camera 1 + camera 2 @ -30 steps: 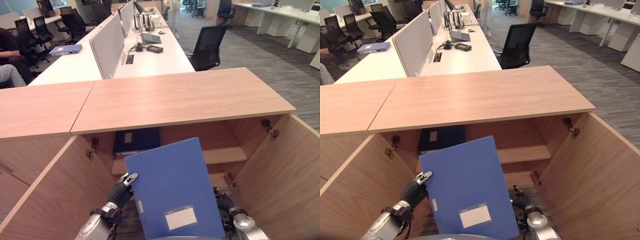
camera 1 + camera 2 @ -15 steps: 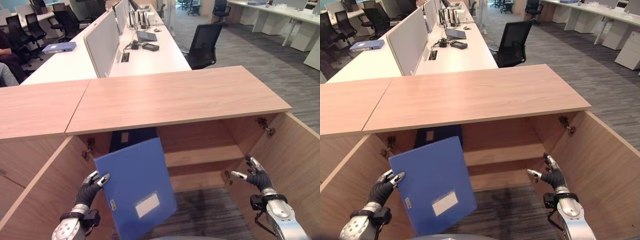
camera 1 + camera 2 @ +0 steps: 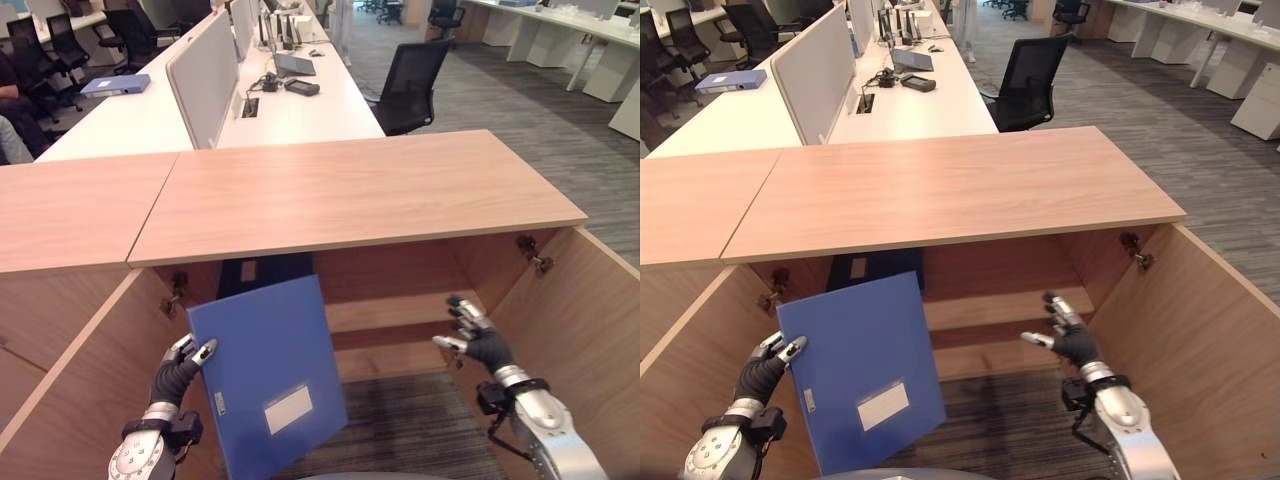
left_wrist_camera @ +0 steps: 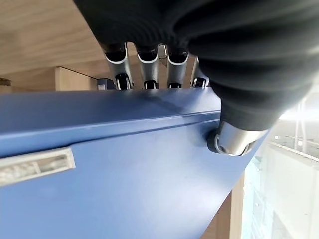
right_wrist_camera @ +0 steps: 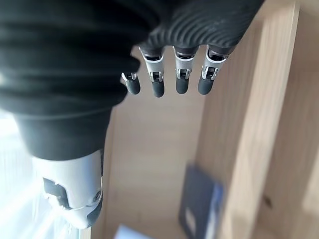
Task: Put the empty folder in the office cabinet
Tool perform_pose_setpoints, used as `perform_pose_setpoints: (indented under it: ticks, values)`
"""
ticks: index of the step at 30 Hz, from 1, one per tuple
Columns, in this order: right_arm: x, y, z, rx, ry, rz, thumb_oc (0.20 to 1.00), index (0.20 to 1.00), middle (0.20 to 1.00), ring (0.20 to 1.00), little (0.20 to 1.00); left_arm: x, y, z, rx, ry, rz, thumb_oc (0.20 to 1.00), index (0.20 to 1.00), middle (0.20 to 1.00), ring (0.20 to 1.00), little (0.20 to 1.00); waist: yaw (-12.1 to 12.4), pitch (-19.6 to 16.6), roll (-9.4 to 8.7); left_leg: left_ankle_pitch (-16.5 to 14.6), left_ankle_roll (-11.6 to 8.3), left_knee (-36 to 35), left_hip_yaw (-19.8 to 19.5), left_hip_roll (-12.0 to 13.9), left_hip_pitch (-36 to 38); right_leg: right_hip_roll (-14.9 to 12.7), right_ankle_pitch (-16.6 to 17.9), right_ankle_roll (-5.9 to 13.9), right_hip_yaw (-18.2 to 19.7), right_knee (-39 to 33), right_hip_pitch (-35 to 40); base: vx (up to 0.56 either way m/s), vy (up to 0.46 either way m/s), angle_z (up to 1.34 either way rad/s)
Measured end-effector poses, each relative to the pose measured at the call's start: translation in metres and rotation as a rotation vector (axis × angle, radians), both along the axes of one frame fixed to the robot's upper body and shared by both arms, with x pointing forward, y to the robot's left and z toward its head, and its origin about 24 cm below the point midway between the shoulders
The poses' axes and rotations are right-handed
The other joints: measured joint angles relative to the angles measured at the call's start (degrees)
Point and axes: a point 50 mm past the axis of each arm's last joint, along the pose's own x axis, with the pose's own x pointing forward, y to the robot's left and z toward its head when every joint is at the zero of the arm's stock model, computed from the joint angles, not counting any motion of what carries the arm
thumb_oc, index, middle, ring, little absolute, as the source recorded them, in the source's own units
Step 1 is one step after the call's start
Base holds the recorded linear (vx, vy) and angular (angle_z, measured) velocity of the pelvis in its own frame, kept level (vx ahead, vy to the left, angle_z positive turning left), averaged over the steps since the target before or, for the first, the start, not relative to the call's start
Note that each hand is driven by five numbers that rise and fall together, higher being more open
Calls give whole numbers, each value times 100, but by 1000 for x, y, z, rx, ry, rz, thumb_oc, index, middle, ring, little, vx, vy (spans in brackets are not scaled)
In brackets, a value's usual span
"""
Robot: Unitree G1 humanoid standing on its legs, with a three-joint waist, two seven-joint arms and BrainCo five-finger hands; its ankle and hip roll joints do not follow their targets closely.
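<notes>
The left hand (image 3: pixel 172 374) holds the blue folder (image 3: pixel 265 375) by its left edge. In the left wrist view its fingers (image 4: pixel 144 62) lie behind the edge and the thumb (image 4: pixel 232 134) presses on the front cover, so the hand is clamped on the folder. The folder stands nearly upright, a little tilted, with a white label (image 3: pixel 287 409) on the lower part of the cover. It is in front of the left half of the open office cabinet (image 3: pixel 360 195), outside of it, with its top edge just below the cabinet's wooden top.

The right hand (image 3: pixel 477 338) is free in front of the right half of the opening, near the open right door (image 3: pixel 585 330). Its fingers (image 5: pixel 179 74) are apart and quite straight, and it holds nothing.

Inside the cabinet there is a wooden shelf (image 3: pixel 400 308). A dark folder (image 3: pixel 262 272) lies on the shelf at the left, behind the blue one. The left door (image 3: pixel 85 370) is open too.

Behind the cabinet there is a long white desk (image 3: pixel 300 110) with a grey divider panel (image 3: pixel 205 75), and a black office chair (image 3: pixel 415 85) stands beside it. Another blue folder (image 3: pixel 115 84) lies on the far left part of the desk.
</notes>
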Motion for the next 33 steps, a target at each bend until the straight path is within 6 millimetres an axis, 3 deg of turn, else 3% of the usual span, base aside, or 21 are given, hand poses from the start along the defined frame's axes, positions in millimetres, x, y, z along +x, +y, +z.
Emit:
perform_pose_setpoints:
  ticks: [7, 13, 18, 33]
  values:
    - [12, 56, -13, 192, 78, 196, 1000, 1000, 1000, 1000, 1000, 17, -9, 15, -3, -96, -43, 200, 200, 200, 200, 200, 49, 51, -97, 17, -21, 1, -54, -2, -13, 5, 4, 3, -24, 0, 9, -14, -4, 3]
    - [18, 77, -9, 221, 75, 290, 1000, 1000, 1000, 1000, 1000, 30, -27, 39, -16, -220, -124, 200, 200, 200, 200, 200, 165, 72, -65, 18, -22, 1, -106, -10, -9, 2, 9, 7, -74, 1, 38, -7, 1, 4]
    - [25, 80, -5, 241, 59, 285, 1000, 1000, 1000, 1000, 1000, 38, -40, 46, -38, -267, -191, 200, 200, 200, 200, 200, 189, 82, -48, 26, -32, 2, -126, -8, 2, 4, 26, -21, -115, 4, 82, -6, 1, 3]
    - [18, 97, -16, 287, 128, 337, 1000, 1000, 1000, 1000, 1000, 56, -64, 79, 0, -402, -391, 200, 200, 200, 200, 200, 161, 82, -61, 25, -34, 1, -133, -6, 12, 4, 27, -21, -143, 3, 83, 0, 0, 0]
